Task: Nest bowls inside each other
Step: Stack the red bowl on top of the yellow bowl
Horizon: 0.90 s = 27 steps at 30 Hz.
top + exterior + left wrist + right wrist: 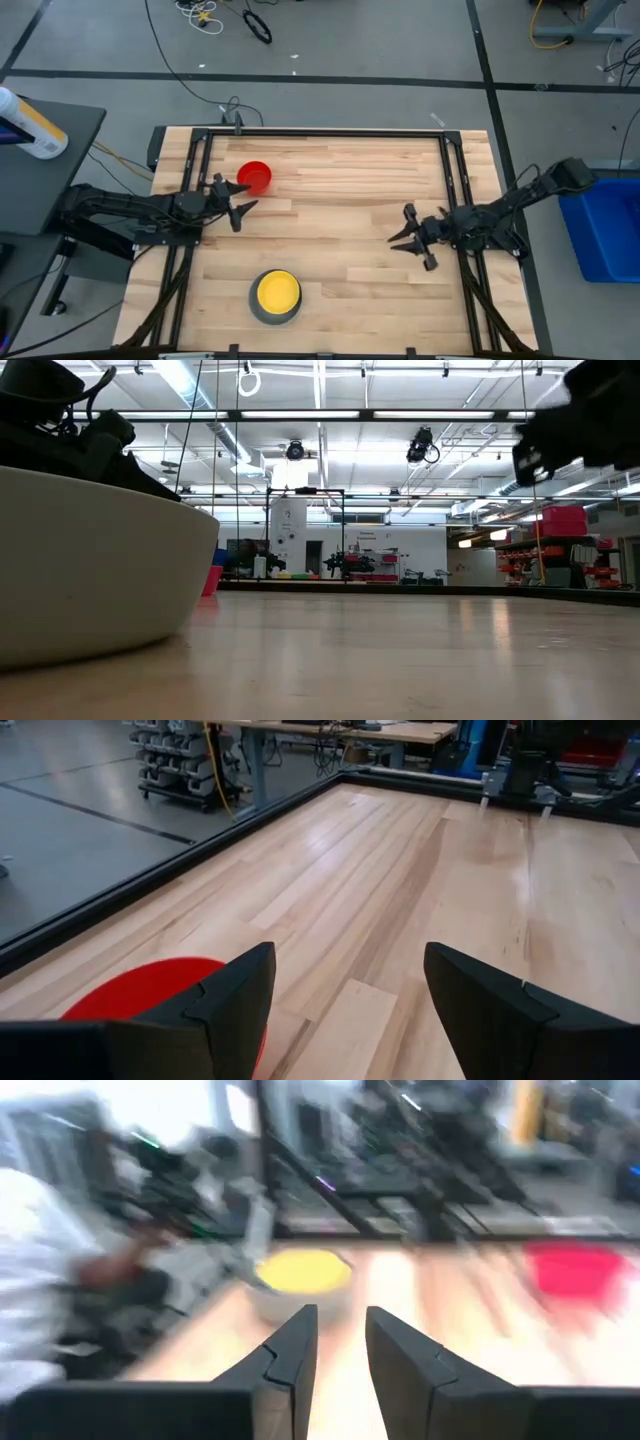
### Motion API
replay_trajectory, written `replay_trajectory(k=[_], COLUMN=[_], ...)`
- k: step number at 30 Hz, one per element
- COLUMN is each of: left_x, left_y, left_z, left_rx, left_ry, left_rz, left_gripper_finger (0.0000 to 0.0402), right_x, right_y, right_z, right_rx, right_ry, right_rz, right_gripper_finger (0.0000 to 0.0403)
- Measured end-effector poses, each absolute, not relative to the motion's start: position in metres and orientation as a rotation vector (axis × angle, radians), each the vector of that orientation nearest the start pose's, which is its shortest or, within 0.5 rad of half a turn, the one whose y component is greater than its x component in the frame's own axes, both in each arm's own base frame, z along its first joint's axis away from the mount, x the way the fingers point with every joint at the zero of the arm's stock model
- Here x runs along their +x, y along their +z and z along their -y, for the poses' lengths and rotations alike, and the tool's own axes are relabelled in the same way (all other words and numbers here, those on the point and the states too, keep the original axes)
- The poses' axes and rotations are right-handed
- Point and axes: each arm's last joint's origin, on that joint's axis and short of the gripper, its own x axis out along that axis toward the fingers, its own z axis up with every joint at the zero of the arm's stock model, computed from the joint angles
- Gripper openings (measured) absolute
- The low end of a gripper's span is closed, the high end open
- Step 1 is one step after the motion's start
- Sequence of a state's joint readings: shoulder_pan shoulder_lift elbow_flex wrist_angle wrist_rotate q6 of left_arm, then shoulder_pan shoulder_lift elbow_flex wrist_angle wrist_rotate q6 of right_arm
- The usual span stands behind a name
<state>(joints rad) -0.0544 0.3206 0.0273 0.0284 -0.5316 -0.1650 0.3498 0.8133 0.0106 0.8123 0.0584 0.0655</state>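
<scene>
A red bowl point(255, 177) stands on the wooden table toward its far left, and also shows in the left wrist view point(140, 990). A yellow bowl point(277, 290) sits inside a grey bowl point(262, 310) near the table's front edge. My left gripper point(243, 197) is open, just on the near side of the red bowl, and its fingers point(235, 995) have nothing between them. My right gripper point(403, 228) hangs over the table's right part, open by a narrow gap point(340, 1330) and holding nothing. It points toward the nested pair point(300, 1275).
A black frame point(320, 132) runs around the tabletop. The grey bowl's wall point(90, 580) fills the left of the low view. Bare wood lies between the two grippers. A blue bin point(610, 225) stands off the table's right side.
</scene>
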Motion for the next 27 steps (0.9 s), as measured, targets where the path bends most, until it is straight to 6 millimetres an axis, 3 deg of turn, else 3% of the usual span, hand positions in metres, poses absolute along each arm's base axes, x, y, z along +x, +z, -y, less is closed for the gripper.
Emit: replay_trajectory(k=[6, 13, 17, 27], left_x=[0.112, 0.112, 0.113, 0.112], left_y=[0.148, 0.146, 0.146, 0.145], left_z=[-0.009, -0.009, -0.009, -0.009], left_rx=[-0.074, -0.071, -0.076, -0.080], left_ry=[0.510, 0.518, 0.521, 0.523], left_rz=[-0.225, -0.242, -0.245, -0.251], left_gripper_finger=[0.0263, 0.0263, 0.0263, 0.0263], right_x=[0.141, 0.137, 0.128, 0.098], right_y=[0.150, 0.158, 0.166, 0.168], right_z=[-0.041, -0.027, -0.021, -0.009], right_rx=[0.015, -0.071, -0.097, -0.081], right_ry=[0.144, 0.117, 0.178, 0.093], right_rz=[-0.114, -0.061, -0.003, 0.022], right_gripper_finger=[0.0095, 0.0095, 0.0095, 0.0096])
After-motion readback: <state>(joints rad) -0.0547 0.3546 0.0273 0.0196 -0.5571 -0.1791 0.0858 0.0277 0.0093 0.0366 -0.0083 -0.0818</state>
